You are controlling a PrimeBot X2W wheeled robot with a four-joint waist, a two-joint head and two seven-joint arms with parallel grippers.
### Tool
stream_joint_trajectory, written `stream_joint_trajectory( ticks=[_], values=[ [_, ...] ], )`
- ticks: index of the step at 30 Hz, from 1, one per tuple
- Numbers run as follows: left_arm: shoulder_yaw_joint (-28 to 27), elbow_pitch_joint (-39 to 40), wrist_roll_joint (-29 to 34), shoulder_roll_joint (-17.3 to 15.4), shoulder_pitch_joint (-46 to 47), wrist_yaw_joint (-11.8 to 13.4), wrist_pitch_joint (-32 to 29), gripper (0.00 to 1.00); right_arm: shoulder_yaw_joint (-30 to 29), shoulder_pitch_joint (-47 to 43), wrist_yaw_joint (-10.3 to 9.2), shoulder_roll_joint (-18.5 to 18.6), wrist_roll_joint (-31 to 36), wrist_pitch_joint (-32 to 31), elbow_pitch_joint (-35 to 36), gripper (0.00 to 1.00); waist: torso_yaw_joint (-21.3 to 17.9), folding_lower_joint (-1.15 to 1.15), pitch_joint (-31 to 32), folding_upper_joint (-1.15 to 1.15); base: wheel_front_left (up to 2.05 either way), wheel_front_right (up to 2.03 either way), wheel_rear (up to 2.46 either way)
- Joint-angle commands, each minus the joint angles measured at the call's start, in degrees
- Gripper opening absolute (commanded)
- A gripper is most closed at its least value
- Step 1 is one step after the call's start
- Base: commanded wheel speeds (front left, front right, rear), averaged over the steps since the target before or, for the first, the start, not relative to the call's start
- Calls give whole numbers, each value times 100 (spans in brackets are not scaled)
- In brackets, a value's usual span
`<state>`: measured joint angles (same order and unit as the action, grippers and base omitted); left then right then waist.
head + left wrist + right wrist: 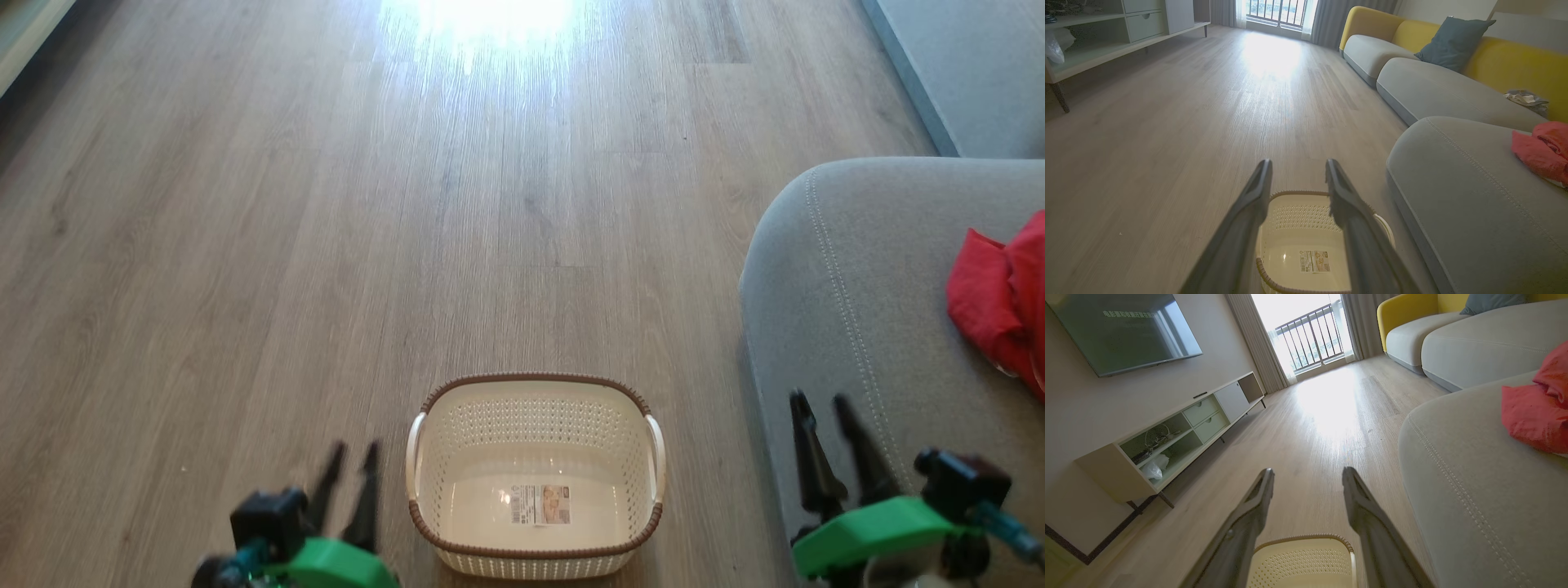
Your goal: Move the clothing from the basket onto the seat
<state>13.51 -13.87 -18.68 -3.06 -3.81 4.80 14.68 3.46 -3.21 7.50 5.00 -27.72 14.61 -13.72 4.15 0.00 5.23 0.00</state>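
The left gripper [354, 451] and the right gripper [820, 402] hung low, each with its fingers parted and holding nothing. The basket [535, 380] sat on the floor [326, 245] between them. The clothing [1000, 310] lay on the seat [857, 310], beyond the right gripper and well apart from it.

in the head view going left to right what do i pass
left end effector → basket → right end effector → clothing
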Motion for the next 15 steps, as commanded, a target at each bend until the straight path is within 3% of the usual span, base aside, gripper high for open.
stream_joint_trajectory(
  ticks=[1, 15],
  values=[
    [-1, 4, -3, 0, 0, -1, -1, 0, -1, 1, 0, 0, -3, -1, 2, 0, 0, 0, 0, 0, 0, 0, 0],
    [-170, -139, -755, -15, 31, -122, -196, 0, -84, 47, 0, -24, -644, -212, -141, 0, -43, 0, -55, 0, 0, 0, 0]
  ],
)
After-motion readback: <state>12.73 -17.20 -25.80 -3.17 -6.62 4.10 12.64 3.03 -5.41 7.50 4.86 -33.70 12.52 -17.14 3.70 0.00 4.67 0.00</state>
